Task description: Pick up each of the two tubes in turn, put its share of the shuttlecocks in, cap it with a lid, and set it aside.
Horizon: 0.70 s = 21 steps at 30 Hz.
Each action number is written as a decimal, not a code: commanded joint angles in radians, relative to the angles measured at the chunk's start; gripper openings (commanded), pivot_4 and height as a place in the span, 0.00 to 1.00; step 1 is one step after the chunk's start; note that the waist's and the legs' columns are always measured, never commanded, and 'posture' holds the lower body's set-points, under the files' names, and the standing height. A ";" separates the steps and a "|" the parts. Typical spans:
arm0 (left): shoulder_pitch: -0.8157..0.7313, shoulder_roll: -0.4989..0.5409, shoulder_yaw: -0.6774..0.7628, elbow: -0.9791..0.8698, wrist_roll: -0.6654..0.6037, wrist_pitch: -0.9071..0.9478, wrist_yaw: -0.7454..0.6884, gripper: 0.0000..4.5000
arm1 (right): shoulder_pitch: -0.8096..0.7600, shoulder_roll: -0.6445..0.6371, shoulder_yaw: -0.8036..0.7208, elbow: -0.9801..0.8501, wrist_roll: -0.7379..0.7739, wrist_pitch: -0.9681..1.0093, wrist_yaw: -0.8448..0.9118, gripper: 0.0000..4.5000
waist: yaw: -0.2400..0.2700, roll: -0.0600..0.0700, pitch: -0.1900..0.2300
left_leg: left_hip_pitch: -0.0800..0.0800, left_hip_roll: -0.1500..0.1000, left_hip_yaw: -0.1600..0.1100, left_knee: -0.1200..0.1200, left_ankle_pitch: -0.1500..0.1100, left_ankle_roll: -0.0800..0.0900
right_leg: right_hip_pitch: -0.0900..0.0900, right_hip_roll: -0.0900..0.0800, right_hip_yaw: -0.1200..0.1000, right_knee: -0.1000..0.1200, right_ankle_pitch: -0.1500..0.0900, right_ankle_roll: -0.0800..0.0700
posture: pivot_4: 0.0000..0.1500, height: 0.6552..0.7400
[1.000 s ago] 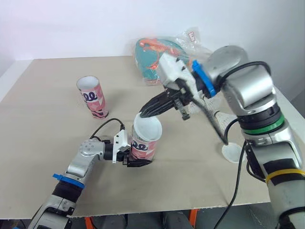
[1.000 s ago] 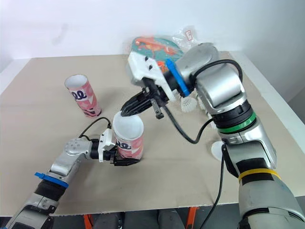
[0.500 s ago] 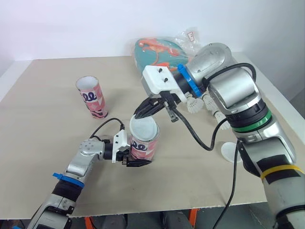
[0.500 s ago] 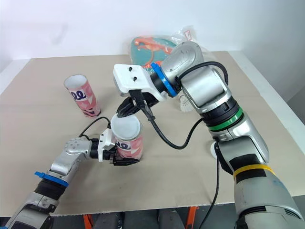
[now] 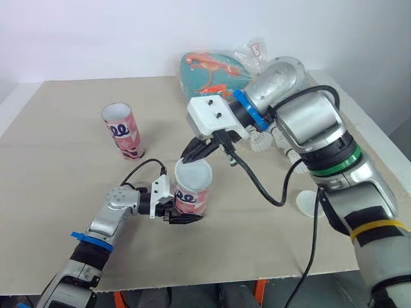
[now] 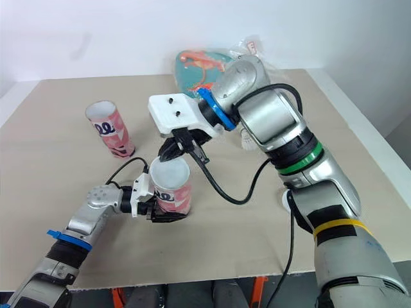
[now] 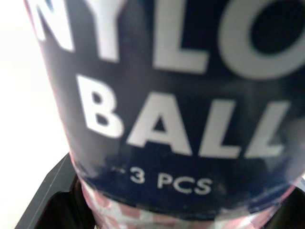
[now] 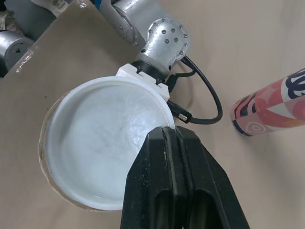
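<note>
R pincer (image 8: 172,132) is clenched on the rim of a white lid (image 8: 107,143), holding it flat over the mouth of the tube (image 5: 191,197). Can't tell if the lid is pressed home. L pincer (image 5: 180,217) grasps the same tube low, at its base. The tube stands roughly upright on the bench (image 5: 58,186), centre-near.

Step in hand, by my read: capping tube no. 1. Next move prob. needs a firm push down w/ R while L braces the base. Then R lets go w/o dragging the lid off, and L sets the tube aside. Risk: lid cocked on one side, pops off.

The 2nd tube (image 5: 123,131) stands far-left, well apart, top looks open. A spare lid (image 5: 309,205) lies flat at right-near. Loose shuttlecocks (image 5: 260,142) sit far-right by the R arm, near a crinkly bag (image 5: 215,67), so the 2nd tube's share isn't loaded yet.

Writing: L wrist view shows a dark band on the tube w/ white caps "NYLO…" (cut off), "BALL", and "3 PCS" below. The 2nd tube's letters and the bag's tag are too small to read.
</note>
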 commanded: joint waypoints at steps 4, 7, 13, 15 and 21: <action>0.011 0.013 0.006 0.006 0.013 -0.008 0.002 0.75 | -0.082 0.041 0.044 0.118 -0.002 -0.015 0.051 0.02 | -0.001 0.000 0.000 | 0.001 0.000 0.000 0.000 0.001 0.000 | 0.000 0.000 0.000 0.002 0.000 -0.001 | 1.00 1.00; 0.016 0.012 0.005 0.000 0.014 -0.008 0.005 0.75 | -0.071 0.060 0.080 0.150 -0.029 -0.046 0.051 0.02 | -0.001 0.000 0.000 | 0.001 0.000 0.000 0.000 0.001 -0.001 | 0.000 0.001 0.000 0.002 -0.001 -0.001 | 1.00 1.00; 0.027 0.013 0.008 -0.010 0.013 -0.007 0.013 0.75 | -0.096 0.013 0.096 0.137 0.034 -0.058 0.051 0.02 | -0.001 -0.001 0.000 | 0.001 0.000 -0.001 0.000 0.001 -0.001 | 0.000 0.001 0.000 0.002 -0.001 -0.001 | 1.00 1.00; 0.031 0.015 0.008 -0.015 0.014 -0.005 0.016 0.75 | -0.093 0.002 0.100 0.124 0.039 -0.060 0.051 0.02 | -0.001 -0.001 0.000 | 0.001 0.000 -0.001 0.000 0.001 -0.001 | 0.000 0.001 0.000 0.002 -0.001 -0.001 | 1.00 1.00; 0.037 0.023 0.009 -0.029 0.011 0.006 0.017 0.75 | -0.071 0.001 0.054 0.039 0.058 -0.034 0.050 0.02 | -0.001 -0.001 0.000 | 0.001 0.000 -0.001 0.000 0.001 -0.001 | 0.000 0.001 0.000 0.002 -0.001 -0.001 | 1.00 1.00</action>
